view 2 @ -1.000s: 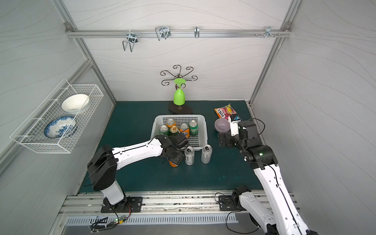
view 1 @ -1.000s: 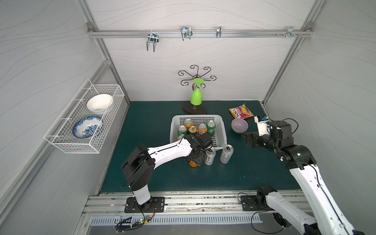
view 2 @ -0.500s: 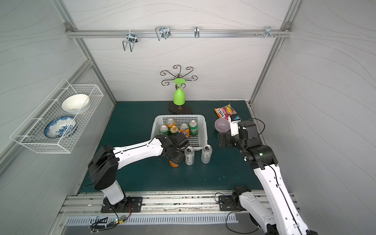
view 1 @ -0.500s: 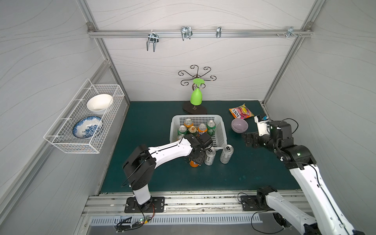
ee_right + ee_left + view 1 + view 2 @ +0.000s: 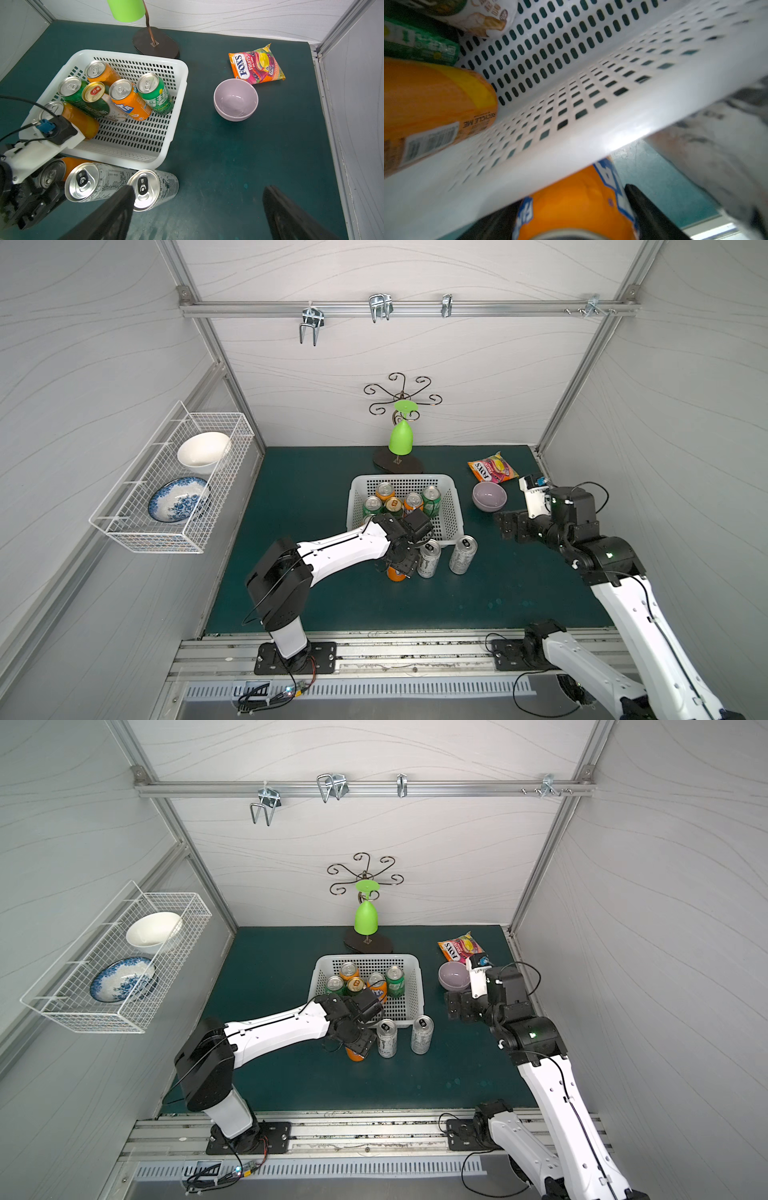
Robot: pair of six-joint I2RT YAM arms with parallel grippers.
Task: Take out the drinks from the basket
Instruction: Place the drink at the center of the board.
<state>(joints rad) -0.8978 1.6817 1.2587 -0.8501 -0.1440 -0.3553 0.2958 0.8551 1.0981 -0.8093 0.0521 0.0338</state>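
Fanta can (image 5: pixel 396 573) beside the basket (image 5: pixel 453 514): stiff, slippery, best gripped mid-body; left gripper (image 5: pixel 402 566) jaws straddle it, contact unclear; right gripper (image 5: pixel 197 212) jaws spread.

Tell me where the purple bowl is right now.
In both top views the purple bowl stands upright on the green mat, right of the white basket, just in front of the Fox's candy packet.

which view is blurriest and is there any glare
Left wrist view is blurriest: the basket rim and silver can smear out of focus, with a bright glare patch on the rim. Right wrist view is sharp on the cans, only its own fingers soft. Both top views are evenly lit, with bent wall edges.
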